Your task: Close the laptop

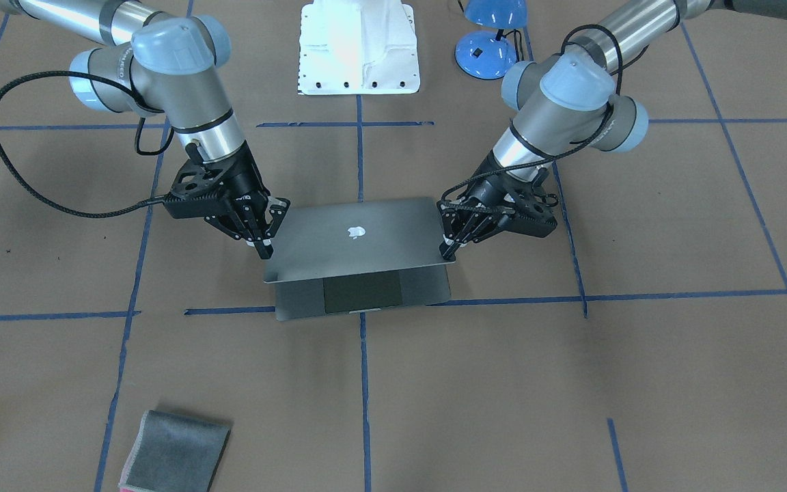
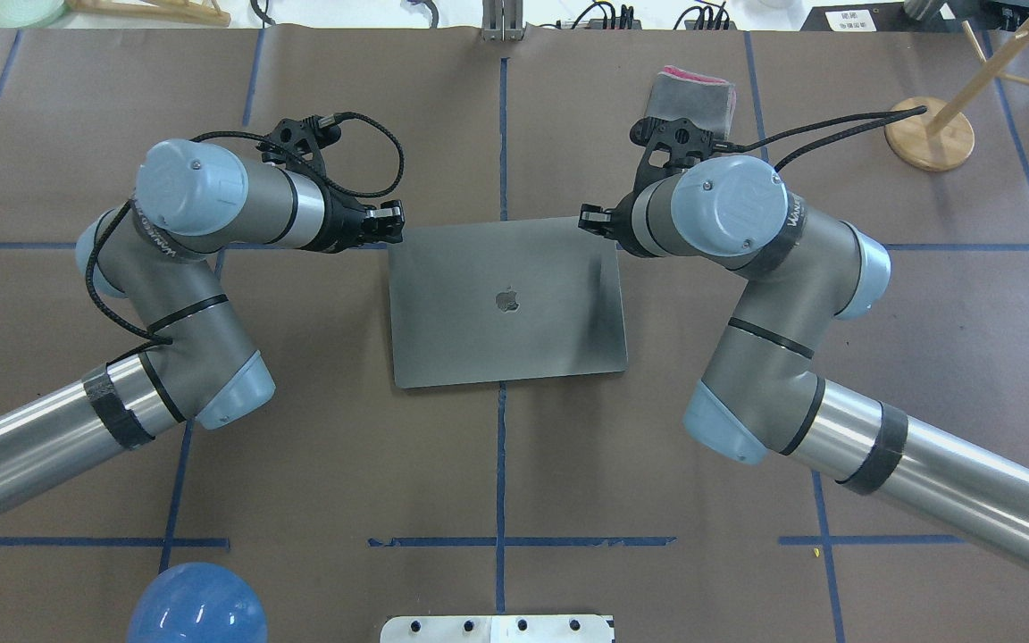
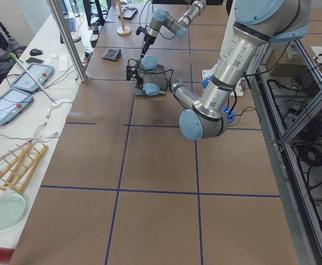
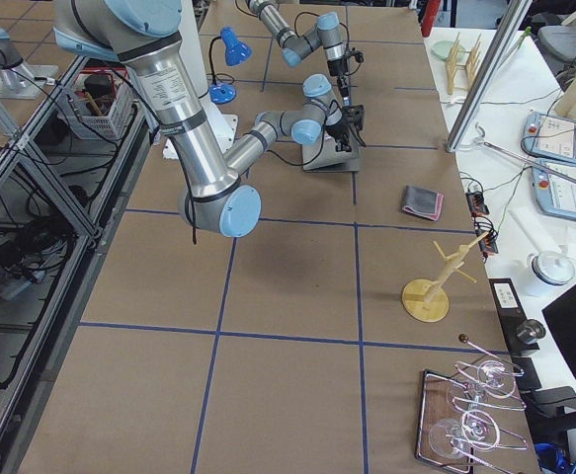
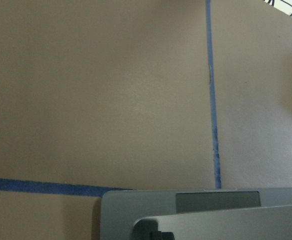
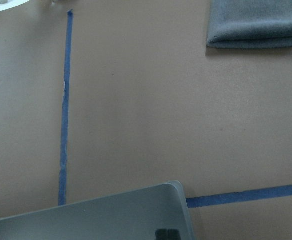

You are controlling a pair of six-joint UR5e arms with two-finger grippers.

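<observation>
The space-grey laptop (image 1: 359,236) lies mid-table with its lid lowered almost flat, apple logo up. The base and trackpad (image 1: 363,292) show under the lid's front edge. From overhead the lid (image 2: 506,304) covers the base. My left gripper (image 1: 448,247) is shut, its tips on one front corner of the lid. My right gripper (image 1: 264,246) is shut, its tips on the other front corner. I cannot tell whether either pinches the lid. The left wrist view shows the lid (image 5: 226,225) over the base; the right wrist view shows a lid corner (image 6: 110,215).
A folded grey cloth (image 1: 175,451) lies on the operators' side, near my right arm (image 2: 691,94). A blue lamp (image 1: 486,41) and the white robot base (image 1: 359,48) stand behind the laptop. A wooden stand (image 2: 925,134) is at the far right.
</observation>
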